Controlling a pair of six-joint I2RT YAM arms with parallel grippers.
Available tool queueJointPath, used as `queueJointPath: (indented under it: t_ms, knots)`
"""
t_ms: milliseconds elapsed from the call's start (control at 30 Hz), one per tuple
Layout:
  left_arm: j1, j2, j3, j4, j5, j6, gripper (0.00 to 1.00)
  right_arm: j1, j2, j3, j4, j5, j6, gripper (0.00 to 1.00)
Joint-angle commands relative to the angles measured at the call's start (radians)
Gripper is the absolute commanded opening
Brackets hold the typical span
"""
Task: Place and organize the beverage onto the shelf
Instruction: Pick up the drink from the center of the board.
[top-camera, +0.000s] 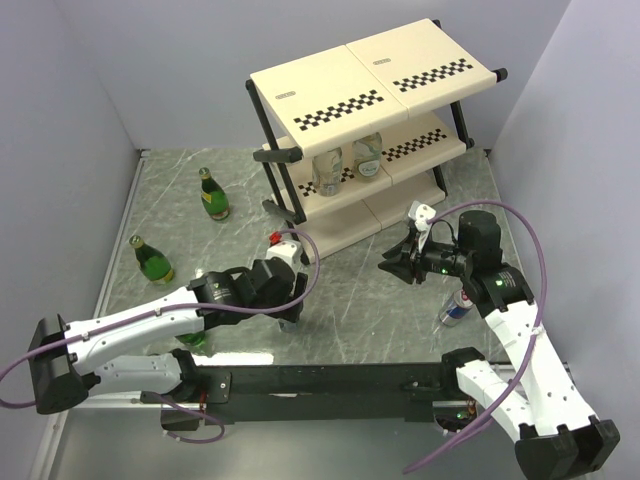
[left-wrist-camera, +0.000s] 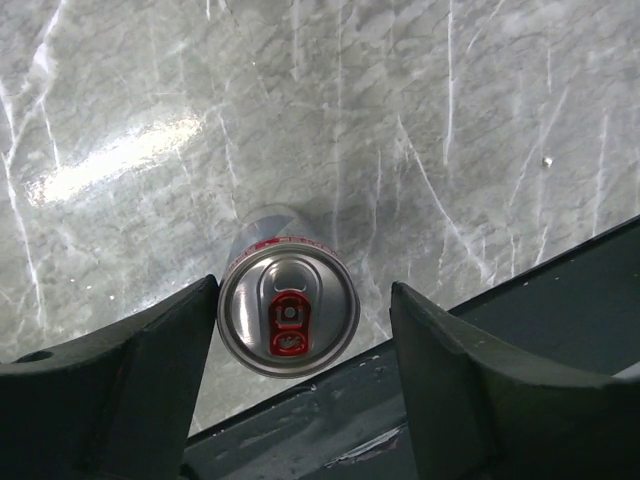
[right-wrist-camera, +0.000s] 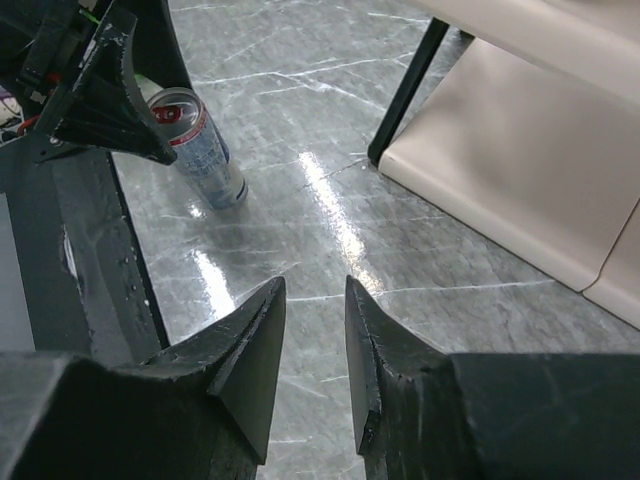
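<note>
Right now the left end effector straddles the upright can on the desk, jaws wide, its 9 o'clock finger almost touching. The right end effector, pinched narrow and empty, is farther off. From the can, the shelf lies at 1 o'clock.

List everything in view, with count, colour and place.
shelf: one, cream panels with checkered strips on a black frame, far side of the table
clear bottles: two, clear, upright on the shelf's middle tier
green bottles: three, green, on the table's left; one half hidden at the near edge
cans: two seen, silver-and-blue, one at near right, one between the left claw's fingers
table: one, grey marbled
left claw: open, straddling a can
right claw: part open, empty, over bare table
</note>
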Motion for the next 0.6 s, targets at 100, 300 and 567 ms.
queueJointPath:
  t_ms: [100,300,567]
  knots:
    - [-0.029,0.026,0.069,-0.036,-0.061,-0.030,0.71,-0.009,0.003,-0.007,-0.004,-0.023,-0.014,0.38]
    - [-0.049,0.046,0.072,-0.070,-0.100,-0.050,0.70,-0.007,0.003,-0.009,-0.002,-0.025,-0.014,0.39]
    - [-0.052,0.061,0.072,-0.085,-0.132,-0.056,0.73,-0.009,0.003,-0.010,-0.002,-0.029,-0.014,0.40]
